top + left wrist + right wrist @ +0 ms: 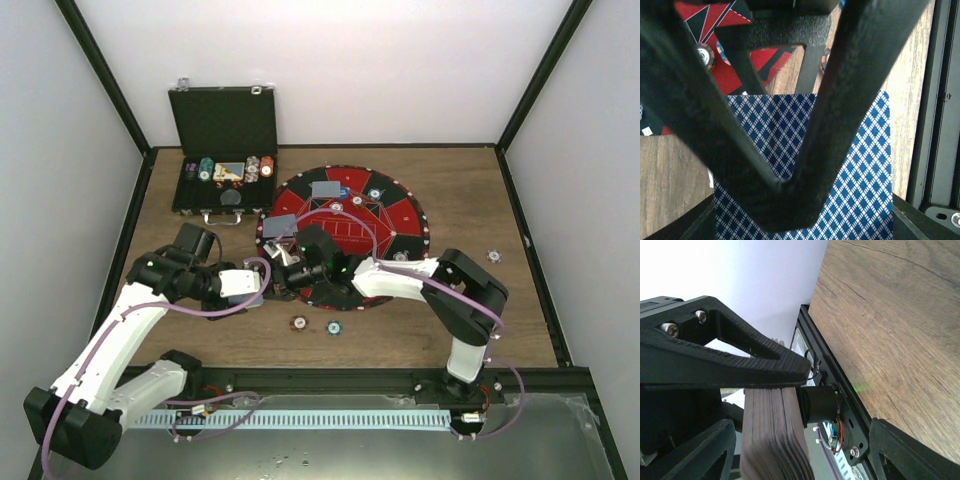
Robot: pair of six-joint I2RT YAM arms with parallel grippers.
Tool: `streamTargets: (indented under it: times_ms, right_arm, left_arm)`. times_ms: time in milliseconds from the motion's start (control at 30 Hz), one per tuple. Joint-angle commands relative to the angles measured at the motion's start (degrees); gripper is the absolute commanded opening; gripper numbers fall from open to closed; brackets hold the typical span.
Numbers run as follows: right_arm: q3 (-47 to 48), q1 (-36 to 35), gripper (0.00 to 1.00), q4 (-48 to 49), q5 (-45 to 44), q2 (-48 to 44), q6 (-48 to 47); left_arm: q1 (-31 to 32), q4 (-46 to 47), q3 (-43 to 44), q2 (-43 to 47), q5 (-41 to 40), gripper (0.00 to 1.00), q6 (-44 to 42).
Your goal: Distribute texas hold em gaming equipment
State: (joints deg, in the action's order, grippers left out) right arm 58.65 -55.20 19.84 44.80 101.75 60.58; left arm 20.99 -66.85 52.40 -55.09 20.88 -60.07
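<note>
My left gripper [256, 283] is shut on a single playing card [860, 165] with a blue diamond back, which lies flat under the fingers [850, 100] just off the mat's near-left edge. Right beside it, my right gripper [292, 268] is closing on the deck of playing cards [774, 445], seen edge-on under the upper finger [740, 362]. Two dealt cards [325, 189] [283, 226] lie on the mat. Poker chips sit on the mat [374, 193] [337, 207]. Two more chips [300, 323] [333, 327] lie on the wood in front of it, and one chip [494, 256] lies far right.
The round red-and-black mat [400, 215] lies mid-table. An open black case [222, 125] with chip stacks stands at the back left. A black rail [350, 378] runs along the near edge, and white walls enclose the table.
</note>
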Motion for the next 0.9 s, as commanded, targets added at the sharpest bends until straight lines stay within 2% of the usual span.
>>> streamTargets:
  times_ms: [0,300,600,867]
  right_arm:
    - [2.71,-0.78,0.75,5.11,1.61,3.04,1.91]
    - [3.17,-0.09,0.68,4.29,2.31,6.87,1.40]
    - [-5.52,3.39,0.59,7.32,2.32,1.76,2.64]
    - [-5.70,3.87,0.51,5.04,2.30,-2.63,1.85]
  left_arm:
    - [-0.13,-0.54,1.52,0.77,1.35,0.08,-0.41]
    - [-0.08,-0.86,1.92,0.93,1.09,0.08,-0.23]
    - [-0.07,-0.83,2.40,0.63,1.66,0.08,-0.22]
    - [-0.07,-0.61,2.31,0.51,1.70,0.08,-0.18]
